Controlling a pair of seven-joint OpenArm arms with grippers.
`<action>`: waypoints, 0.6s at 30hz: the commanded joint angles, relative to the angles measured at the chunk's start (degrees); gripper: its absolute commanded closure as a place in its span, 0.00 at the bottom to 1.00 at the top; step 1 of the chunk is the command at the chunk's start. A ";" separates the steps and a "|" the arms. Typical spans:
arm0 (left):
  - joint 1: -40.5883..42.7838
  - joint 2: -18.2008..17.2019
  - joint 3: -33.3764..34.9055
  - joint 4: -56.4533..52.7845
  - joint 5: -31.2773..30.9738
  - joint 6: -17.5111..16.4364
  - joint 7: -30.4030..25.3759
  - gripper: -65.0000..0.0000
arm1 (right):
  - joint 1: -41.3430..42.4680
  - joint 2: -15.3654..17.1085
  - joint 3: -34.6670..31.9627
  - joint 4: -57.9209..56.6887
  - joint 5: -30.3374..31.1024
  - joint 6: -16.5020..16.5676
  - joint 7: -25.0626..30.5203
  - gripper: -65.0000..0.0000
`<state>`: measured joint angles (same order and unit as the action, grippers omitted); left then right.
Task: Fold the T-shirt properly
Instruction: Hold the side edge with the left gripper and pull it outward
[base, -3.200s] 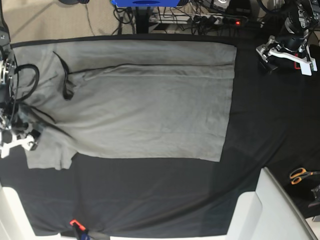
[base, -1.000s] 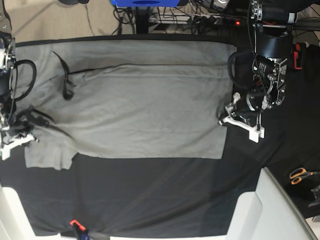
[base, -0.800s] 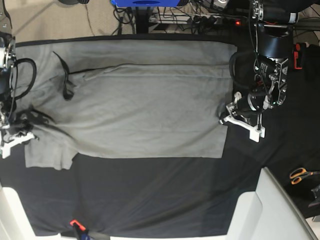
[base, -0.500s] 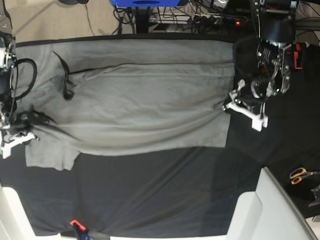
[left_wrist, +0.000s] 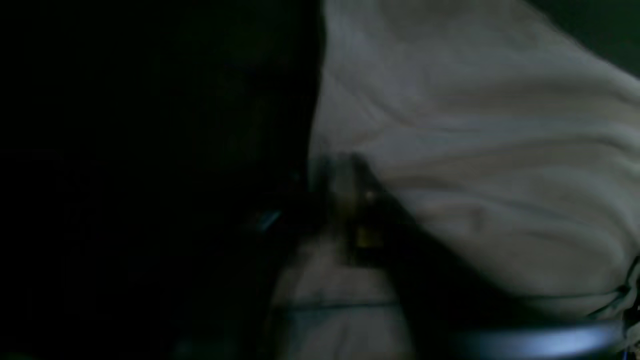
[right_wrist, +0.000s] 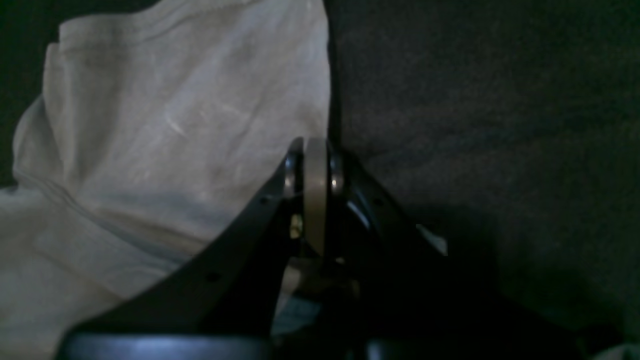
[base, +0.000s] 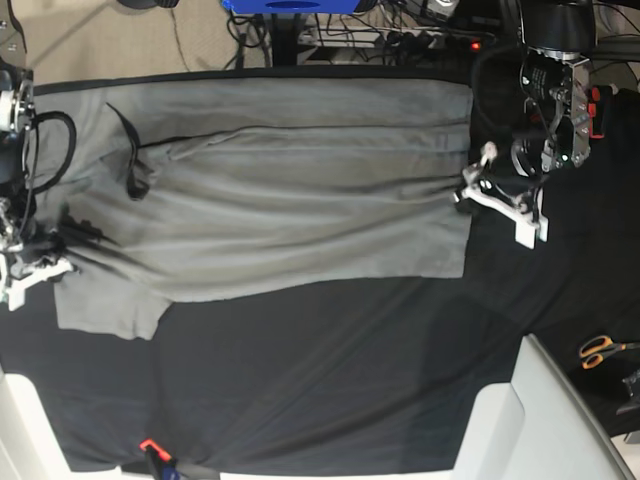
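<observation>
The grey T-shirt (base: 300, 200) lies spread lengthwise on the black table cloth (base: 300, 380), with creases running between the two grippers. My left gripper (base: 478, 195) is at the shirt's right edge. The left wrist view is dark and blurred: pale fabric (left_wrist: 475, 150) and one dim finger (left_wrist: 360, 210) at its edge, so whether the jaws are open or shut does not show. My right gripper (base: 35, 265) is at the shirt's left end. In the right wrist view it (right_wrist: 315, 165) is shut on the fabric's edge (right_wrist: 175, 125).
Orange-handled scissors (base: 600, 350) lie at the right edge. White boxes (base: 540, 420) stand at the bottom right, and a red clamp (base: 150, 447) sits at the front edge. Cables and a power strip (base: 430, 35) lie behind the table.
My left gripper has moved right and toward the back, dragging the shirt's right edge along. The shirt is stretched tighter and its lower edge has shifted up. My right gripper has barely moved.
</observation>
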<state>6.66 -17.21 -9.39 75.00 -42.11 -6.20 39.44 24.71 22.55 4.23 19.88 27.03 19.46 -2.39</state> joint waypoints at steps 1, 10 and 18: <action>-0.63 -0.77 -0.41 1.26 -0.57 -0.53 -0.80 0.46 | 1.44 1.15 0.12 0.82 0.71 0.27 1.29 1.00; -5.47 -1.47 -5.95 -1.11 -0.57 -0.53 -0.80 0.06 | 1.44 1.32 0.12 0.82 0.71 0.27 1.29 1.00; -19.71 -1.56 0.82 -18.78 -0.49 -0.53 -1.16 0.06 | 1.44 1.23 0.12 0.82 0.71 0.27 1.29 1.00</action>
<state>-11.46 -18.33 -8.47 55.33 -41.65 -6.04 39.22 24.73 22.65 4.23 19.88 27.18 19.42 -2.35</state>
